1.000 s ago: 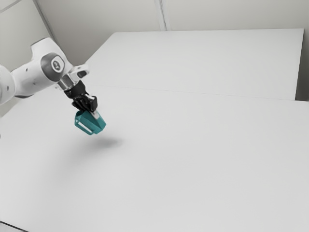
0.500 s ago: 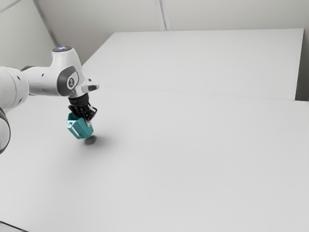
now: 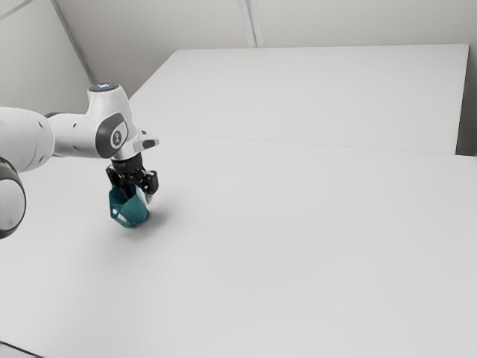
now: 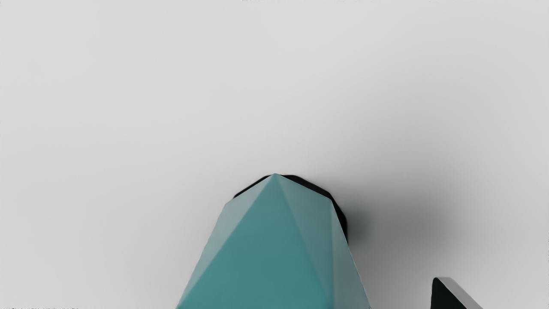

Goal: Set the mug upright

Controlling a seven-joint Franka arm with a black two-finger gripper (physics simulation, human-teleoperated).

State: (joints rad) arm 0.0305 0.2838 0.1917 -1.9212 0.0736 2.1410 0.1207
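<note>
My black two-finger gripper hangs open over the faceted teal mug, one fingertip clear of its side. The mug looks tilted just above or on the smooth white table, its soft shadow spreading toward the exterior view's right.

A white table before a pale wall

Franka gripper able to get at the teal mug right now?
Looks like yes: the gripper is open right at the mug, one finger standing off its side, nothing visible in the way.
</note>
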